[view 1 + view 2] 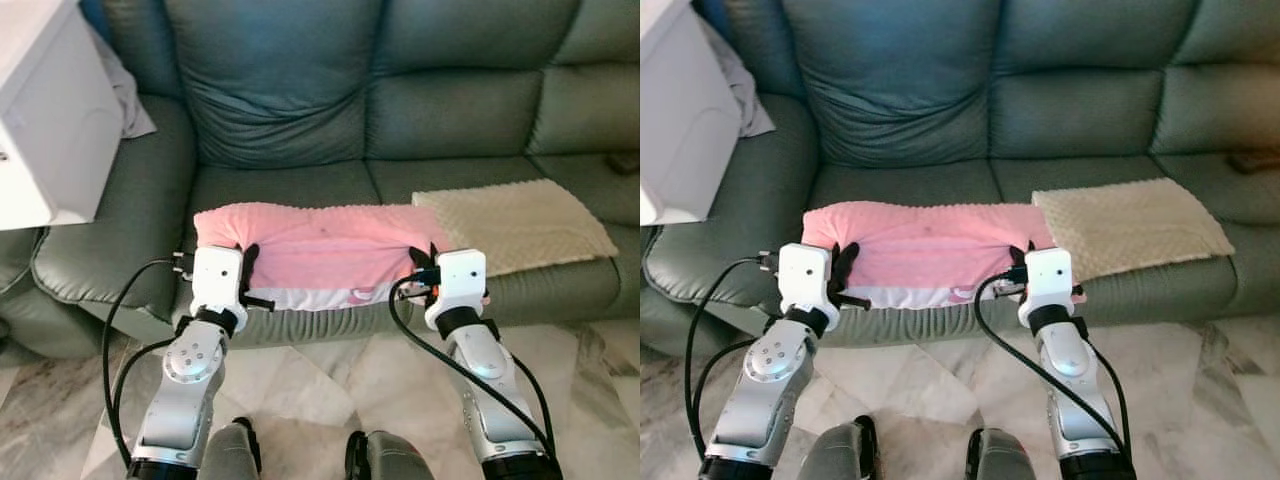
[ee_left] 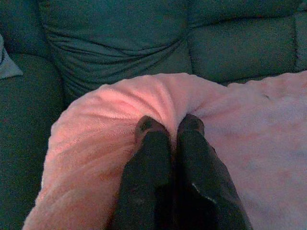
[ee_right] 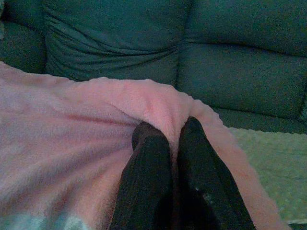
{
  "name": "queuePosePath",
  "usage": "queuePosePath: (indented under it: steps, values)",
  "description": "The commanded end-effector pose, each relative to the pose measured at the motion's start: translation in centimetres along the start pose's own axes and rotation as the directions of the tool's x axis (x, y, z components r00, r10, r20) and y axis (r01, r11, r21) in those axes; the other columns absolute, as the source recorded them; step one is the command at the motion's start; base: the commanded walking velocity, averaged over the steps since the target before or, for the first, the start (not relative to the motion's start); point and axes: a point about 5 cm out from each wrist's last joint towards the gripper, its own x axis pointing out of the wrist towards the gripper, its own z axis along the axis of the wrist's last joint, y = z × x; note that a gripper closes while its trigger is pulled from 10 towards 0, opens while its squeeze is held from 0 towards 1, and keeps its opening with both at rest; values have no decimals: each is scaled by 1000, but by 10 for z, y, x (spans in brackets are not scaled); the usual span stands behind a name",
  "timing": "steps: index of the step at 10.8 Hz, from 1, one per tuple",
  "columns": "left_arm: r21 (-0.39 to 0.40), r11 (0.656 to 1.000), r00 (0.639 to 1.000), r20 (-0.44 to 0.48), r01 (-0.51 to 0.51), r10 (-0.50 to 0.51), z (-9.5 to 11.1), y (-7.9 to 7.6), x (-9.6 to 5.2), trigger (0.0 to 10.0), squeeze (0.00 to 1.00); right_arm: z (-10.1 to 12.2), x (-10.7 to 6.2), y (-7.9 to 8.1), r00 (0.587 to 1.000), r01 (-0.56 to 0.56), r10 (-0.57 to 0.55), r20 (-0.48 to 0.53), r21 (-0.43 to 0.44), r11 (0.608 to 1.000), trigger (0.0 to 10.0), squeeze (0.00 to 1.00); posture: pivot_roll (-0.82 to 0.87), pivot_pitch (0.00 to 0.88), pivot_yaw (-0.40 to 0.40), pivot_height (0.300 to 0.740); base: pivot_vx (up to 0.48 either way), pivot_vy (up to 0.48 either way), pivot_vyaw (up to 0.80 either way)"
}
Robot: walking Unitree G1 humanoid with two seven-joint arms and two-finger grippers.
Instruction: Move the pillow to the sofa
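Closest to you, your left gripper (image 1: 247,275) is pinched shut on the pink pillow's (image 1: 320,248) left end. That pillow is held in the air in front of the sofa (image 1: 280,185) seat, long axis running left to right between both arms, equally near. Your right gripper (image 1: 424,262) is clamped on its right end. Beyond that end, a cream blanket (image 1: 515,222) lies on the sofa.

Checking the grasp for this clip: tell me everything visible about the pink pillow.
The pink pillow is soft, fleecy and rectangular, with a white band along its near edge. It is held up in front of the green sofa seat, its right end in front of a cream blanket. The left gripper pinches its left end and the right gripper its right end, the fabric bunching at the fingertips.
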Motion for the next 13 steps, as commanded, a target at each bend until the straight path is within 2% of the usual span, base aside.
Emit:
queuePosePath:
  steps: [1, 10, 13]
  values:
    - [9, 1000, 999, 31, 6, -7, 5, 0, 1, 10000, 0, 6, 0, 0, 999, 1, -1, 33, 3, 1000, 10000, 0, -49, 132, -52, 740, 255, 0, 0]
    - [10, 1000, 999, 33, 12, -12, 6, -1, 1, 10000, 0, 7, 0, 0, 999, -10, 10, 38, 8, 1000, 10000, 0, -52, 139, -48, 740, 373, 0, 0]
    - [25, 999, 1000, 10, -30, 29, 2, 2, 2, 10000, 0, 6, -1, -1, 999, -12, 12, 31, 6, 1000, 10000, 0, -55, 141, -51, 740, 91, 0, 0]
